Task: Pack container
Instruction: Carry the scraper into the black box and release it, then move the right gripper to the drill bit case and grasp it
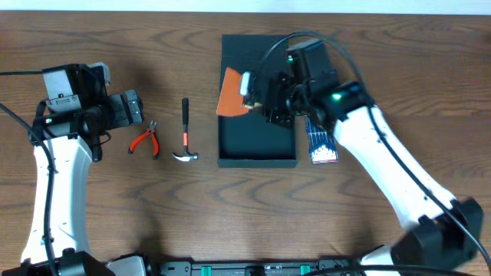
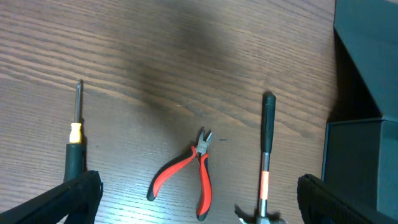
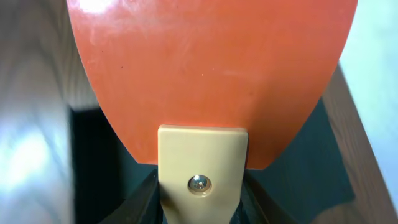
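Note:
The dark teal container (image 1: 257, 162) stands open at the table's middle, its flap lid (image 1: 245, 50) folded back on the far side. It also shows in the left wrist view (image 2: 360, 62) and the right wrist view (image 3: 298, 168). My right gripper (image 1: 261, 96) (image 3: 202, 208) is shut on the cream handle of an orange-bladed scraper (image 1: 232, 96) (image 3: 211, 74) and holds it above the container's left part. My left gripper (image 1: 136, 107) (image 2: 199, 193) is open and empty, above the table left of the container.
Red-handled pliers (image 1: 145, 140) (image 2: 186, 171) and a hammer (image 1: 185, 130) (image 2: 266, 143) lie left of the container. A yellow-and-black screwdriver (image 2: 76, 134) lies further left. A blue packet of drill bits (image 1: 321, 142) lies against the container's right side.

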You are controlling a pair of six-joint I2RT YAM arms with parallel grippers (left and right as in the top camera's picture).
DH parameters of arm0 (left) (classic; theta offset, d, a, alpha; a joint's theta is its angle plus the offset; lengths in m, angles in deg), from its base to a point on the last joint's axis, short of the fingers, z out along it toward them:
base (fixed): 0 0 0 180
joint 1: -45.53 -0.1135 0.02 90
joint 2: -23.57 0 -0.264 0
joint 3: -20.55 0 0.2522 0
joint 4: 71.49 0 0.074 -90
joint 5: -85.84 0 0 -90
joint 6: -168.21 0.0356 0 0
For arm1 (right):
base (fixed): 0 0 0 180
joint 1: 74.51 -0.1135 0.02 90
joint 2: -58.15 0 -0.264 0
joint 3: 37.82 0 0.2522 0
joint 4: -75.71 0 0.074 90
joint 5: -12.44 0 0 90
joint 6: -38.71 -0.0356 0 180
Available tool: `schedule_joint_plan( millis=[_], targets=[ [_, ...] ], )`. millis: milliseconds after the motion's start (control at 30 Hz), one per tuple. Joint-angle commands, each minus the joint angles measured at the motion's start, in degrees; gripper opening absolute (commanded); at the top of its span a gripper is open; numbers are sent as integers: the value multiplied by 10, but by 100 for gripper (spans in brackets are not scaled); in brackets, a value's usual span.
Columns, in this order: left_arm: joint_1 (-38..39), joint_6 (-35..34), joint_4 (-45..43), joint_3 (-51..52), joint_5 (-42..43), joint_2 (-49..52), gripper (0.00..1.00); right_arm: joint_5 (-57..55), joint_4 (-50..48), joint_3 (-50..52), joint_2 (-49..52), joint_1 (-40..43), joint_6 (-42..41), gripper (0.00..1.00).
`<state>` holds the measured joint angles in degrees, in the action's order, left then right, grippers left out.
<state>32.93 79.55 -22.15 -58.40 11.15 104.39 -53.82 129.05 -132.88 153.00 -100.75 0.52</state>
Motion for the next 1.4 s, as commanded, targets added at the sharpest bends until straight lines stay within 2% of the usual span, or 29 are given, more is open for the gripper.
schedule_joint_plan(
  millis=[0,267,533,600,633,667,800,967,1067,1167,1267,1367],
  targets=[
    [-2,5,0,-10,7,5,98,-15,-5,1,48,-1,145,1],
    [-2,5,0,-10,7,5,99,-17,-39,1,156,7,162,1],
    [-2,5,0,-10,7,5,98,-19,-28,1,210,7,162,1],
    [-2,5,0,-10,7,5,98,-20,-33,1,212,7,162,7],
    [-2,5,0,-10,7,5,98,-20,-37,1,212,7,159,24],
    [-2,5,0,-10,7,5,99,-21,-40,1,212,7,157,98],
    [-2,5,0,-10,7,5,98,-53,-59,-6,203,7,72,99],
    [-2,5,0,-10,7,5,98,-55,-33,-35,150,6,10,99],
    [-2,5,0,-10,7,5,98,-57,-31,-56,89,7,-93,99],
    [-2,5,0,-10,7,5,98,-107,-27,-65,23,15,-239,99],
    [-2,5,0,-10,7,5,98,-166,-15,-65,-30,39,-304,99],
    [-2,5,0,-10,7,5,98,-169,11,-64,-49,86,-370,97]
  ],
)
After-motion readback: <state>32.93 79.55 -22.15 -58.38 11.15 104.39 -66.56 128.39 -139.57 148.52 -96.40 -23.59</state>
